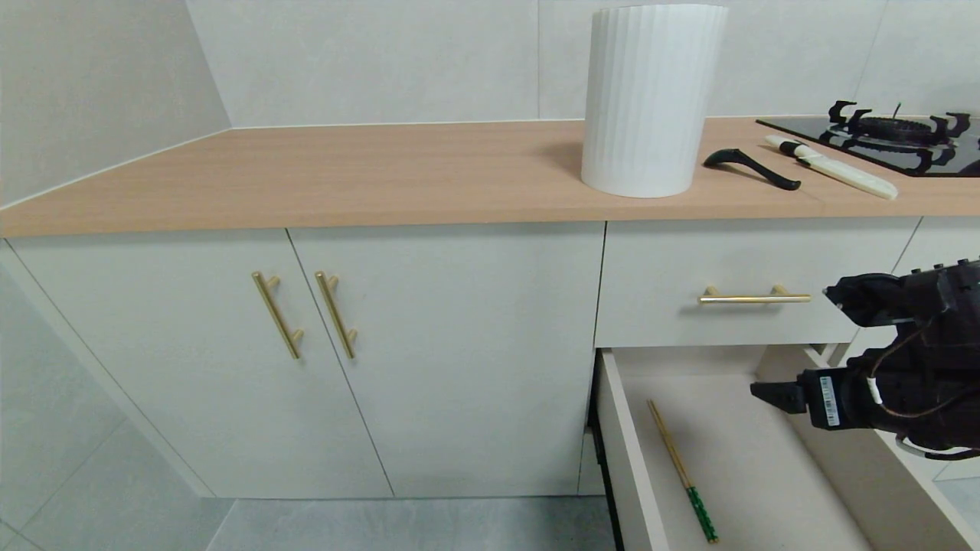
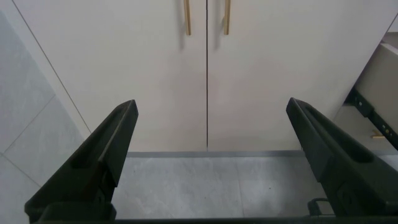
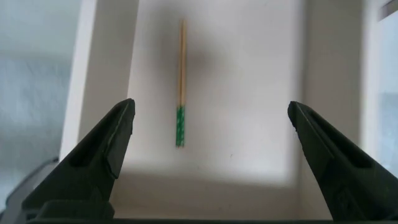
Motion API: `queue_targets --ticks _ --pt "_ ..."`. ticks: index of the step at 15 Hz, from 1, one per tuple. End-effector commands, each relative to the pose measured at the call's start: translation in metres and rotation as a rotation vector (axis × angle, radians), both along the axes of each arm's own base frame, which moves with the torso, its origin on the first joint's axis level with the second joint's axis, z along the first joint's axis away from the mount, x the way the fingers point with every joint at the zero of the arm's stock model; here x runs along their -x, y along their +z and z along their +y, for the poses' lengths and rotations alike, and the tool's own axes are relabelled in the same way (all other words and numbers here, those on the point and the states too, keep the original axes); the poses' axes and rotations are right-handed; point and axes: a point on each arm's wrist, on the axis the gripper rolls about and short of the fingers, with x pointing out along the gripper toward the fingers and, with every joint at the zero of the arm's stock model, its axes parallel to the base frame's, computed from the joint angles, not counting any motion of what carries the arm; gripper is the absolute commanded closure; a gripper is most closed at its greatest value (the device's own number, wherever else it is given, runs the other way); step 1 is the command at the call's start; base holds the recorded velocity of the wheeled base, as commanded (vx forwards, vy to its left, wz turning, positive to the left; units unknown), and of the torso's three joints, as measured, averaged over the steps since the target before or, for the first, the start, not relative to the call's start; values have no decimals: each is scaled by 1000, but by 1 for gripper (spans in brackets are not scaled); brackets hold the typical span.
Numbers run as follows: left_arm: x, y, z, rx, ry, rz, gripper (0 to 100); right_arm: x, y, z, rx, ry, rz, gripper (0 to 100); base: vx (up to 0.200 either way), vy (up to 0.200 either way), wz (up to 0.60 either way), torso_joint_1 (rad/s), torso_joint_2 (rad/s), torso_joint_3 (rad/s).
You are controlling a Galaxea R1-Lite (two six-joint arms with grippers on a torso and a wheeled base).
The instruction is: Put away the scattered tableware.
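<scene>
right gripper (image 1: 796,344) was held wide open, nothing gripped, above drawer (image 1: 624,451) | green-tipped chopsticks (image 1: 681,474) were seen lying flat inside

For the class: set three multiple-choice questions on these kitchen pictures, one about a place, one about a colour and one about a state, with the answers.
1. Where do the chopsticks lie?
A on the counter
B in the drawer
C on the floor

2. What colour is their patterned end?
A green
B red
C black

3. How is the right pincer?
A shut
B open
C holding a knife

Answers:
1. B, they rest on the open drawer's floor.
2. A, a green band marks one end.
3. B, its jaws stand wide apart and hold nothing.
</scene>
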Motion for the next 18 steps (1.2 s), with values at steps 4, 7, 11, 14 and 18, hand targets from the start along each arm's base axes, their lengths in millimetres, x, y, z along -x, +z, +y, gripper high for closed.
queue_targets --ticks 4,7,11,14,18 --pt "0 0 0 0 1 1 0 7 11 -3 -5 4 -49 0 0 0 0 0 0 0" --pt "0 0 0 0 1 1 0 8 12 -3 -6 4 -52 0 0 0 0 0 0 0" --pt "0 0 0 0 1 1 0 10 15 -4 -9 5 -67 0 0 0 0 0 0 0" --pt "0 0 0 0 1 1 0 10 15 -4 -9 5 -67 0 0 0 0 34 -145 -111" --pt "0 0 0 0 1 1 0 10 14 -4 -8 5 -64 0 0 0 0 115 -364 -299"
